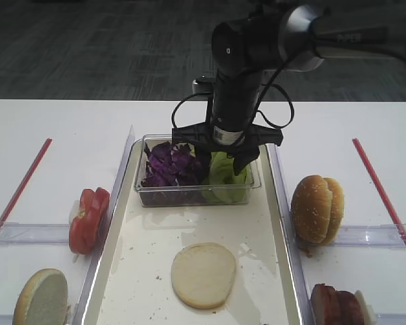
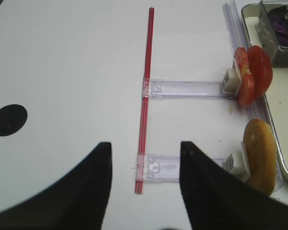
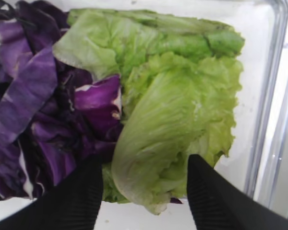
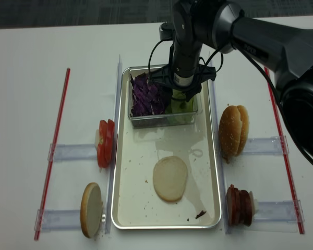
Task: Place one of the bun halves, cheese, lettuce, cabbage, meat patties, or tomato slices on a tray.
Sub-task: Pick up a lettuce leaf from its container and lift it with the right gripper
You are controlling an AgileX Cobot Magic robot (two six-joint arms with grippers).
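My right gripper (image 1: 224,158) hangs over the clear tub (image 1: 189,197) at the far end of the tray (image 1: 279,203). It is open, one finger on each side of the light-green lettuce (image 3: 173,110), not pinching it. Purple cabbage (image 3: 33,105) fills the tub's left half. One bun half (image 1: 203,274) lies cut face up on the tray floor. Tomato slices (image 1: 88,218) and a bun half (image 1: 42,296) stand left of the tray; bun halves (image 1: 317,208) and meat patties (image 1: 335,305) stand on its right. My left gripper (image 2: 145,153) is open over bare white table, holding nothing.
Clear plastic holders (image 2: 187,88) prop the food beside the tray. A red straw (image 1: 24,183) lies at the table's left and another red straw (image 1: 382,196) at its right. The tray floor is speckled with crumbs. A black dot (image 2: 8,120) marks the table.
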